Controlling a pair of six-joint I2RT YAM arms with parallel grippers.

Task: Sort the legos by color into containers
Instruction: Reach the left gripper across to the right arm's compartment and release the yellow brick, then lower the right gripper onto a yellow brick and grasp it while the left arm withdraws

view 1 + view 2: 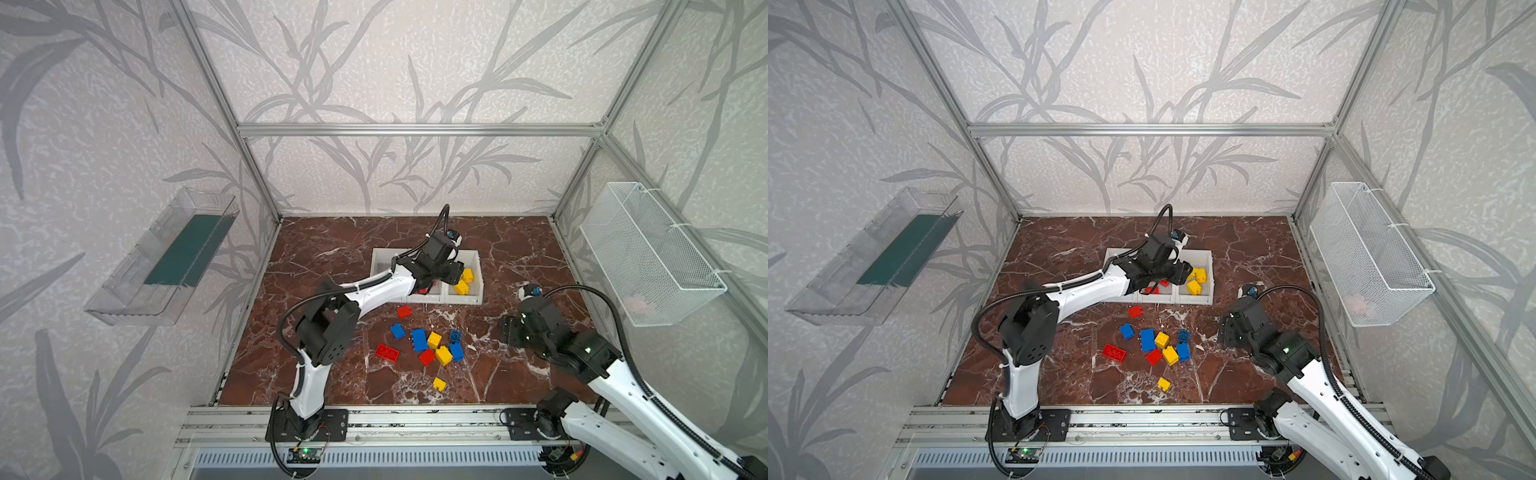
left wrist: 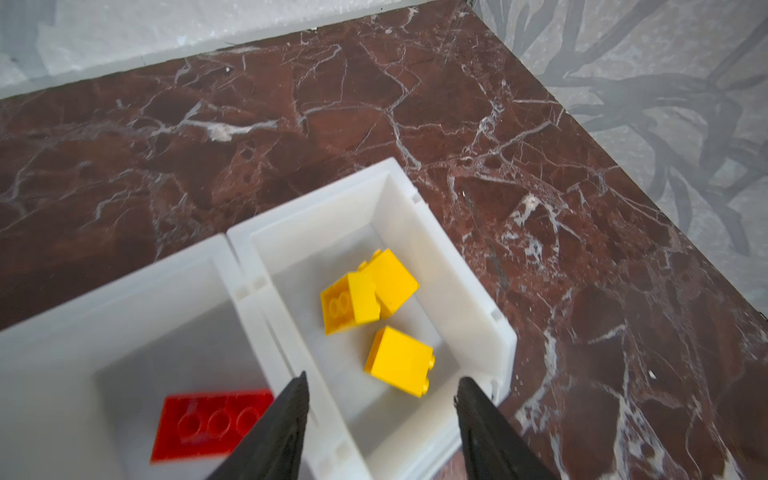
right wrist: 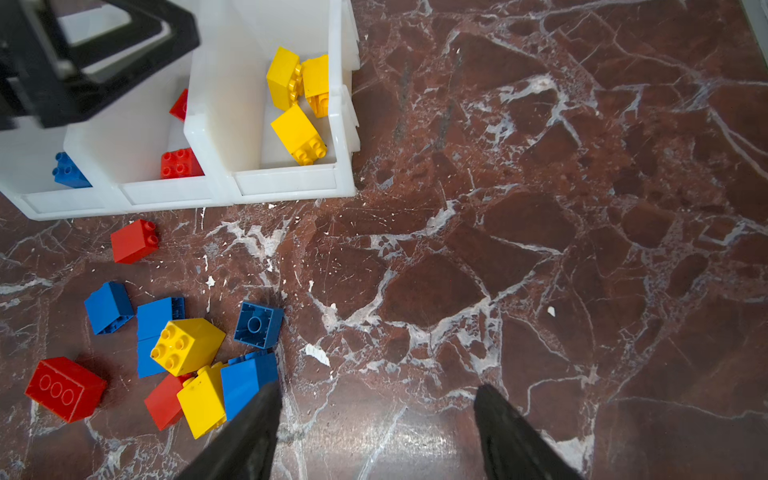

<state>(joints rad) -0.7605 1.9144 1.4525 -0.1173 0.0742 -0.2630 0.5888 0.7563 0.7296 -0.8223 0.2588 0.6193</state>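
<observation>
L claw [image 2: 382, 378]: jaws part-way apart, nothing btwn them. It hangs over the bins [image 2: 457, 257], above the right bin, w/ one finger in line w/ the wall shared w/ the mid bin. The pose fits a drop-off: clear of the rims and right over the colour kept there.

Below it lie three yellow bricks [image 2: 399, 359], two leaning together toward the far wall, one nearer. The mid bin holds red bricks [image 2: 212, 419], incl. an oblong one lying flat, studs down. The left bin shows one blue brick [image 3: 66, 170] in the right wrist view; the rest of that bin is hidden by the L arm [image 1: 374, 291]. So the scheme reads blue left, red mid, yellow right. The low fronts face the near side, toward the pile, which prob. keeps trips short.

R claw [image 3: 378, 388]: jaws wide, empty, low over bare bench [image 3: 540, 270], just right of the loose pile [image 1: 428, 345]. It's prob. placed there to stay out of the L arm's way yet close to a next pick. The bricks closest to it are blue, one of them upturned.

The pile sits mid-bench, on the near side of the bins. Approx ten bricks are loose: four blue, three red, three yellow, w/ one yellow apart toward the near edge. Task looks under half done.
</observation>
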